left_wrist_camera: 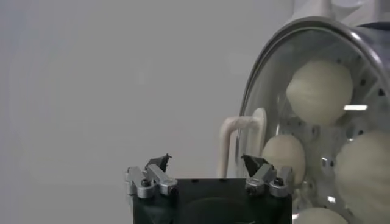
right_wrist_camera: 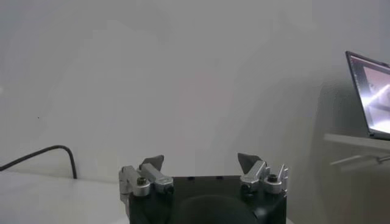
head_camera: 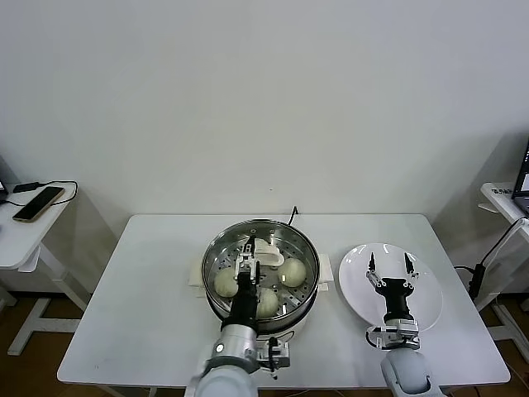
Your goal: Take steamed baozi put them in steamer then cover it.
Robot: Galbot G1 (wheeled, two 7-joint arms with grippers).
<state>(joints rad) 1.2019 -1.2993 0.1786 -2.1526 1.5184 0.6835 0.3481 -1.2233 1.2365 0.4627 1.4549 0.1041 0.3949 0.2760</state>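
The steamer [head_camera: 216,248] stands mid-table. Several cream-white baozi lie inside on its tray, among them one at the left [head_camera: 226,284], one at the right [head_camera: 293,270] and one at the front [head_camera: 267,304]. The clear glass lid [left_wrist_camera: 268,67] sits over the pot, and the baozi [left_wrist_camera: 320,91] show through it. Its white handle [head_camera: 269,250] is on top and also shows in the left wrist view [left_wrist_camera: 234,143]. My left gripper [head_camera: 250,252] hovers over the lid, open and empty [left_wrist_camera: 206,159], with the handle just off one fingertip. My right gripper [head_camera: 389,263] is open and empty [right_wrist_camera: 200,158] above the plate.
A flat white plate [head_camera: 426,310] lies bare to the right of the steamer. A black cable [head_camera: 294,213] runs behind the pot. A side table with a phone [head_camera: 37,203] stands at the left, and another with a laptop [right_wrist_camera: 372,91] at the right.
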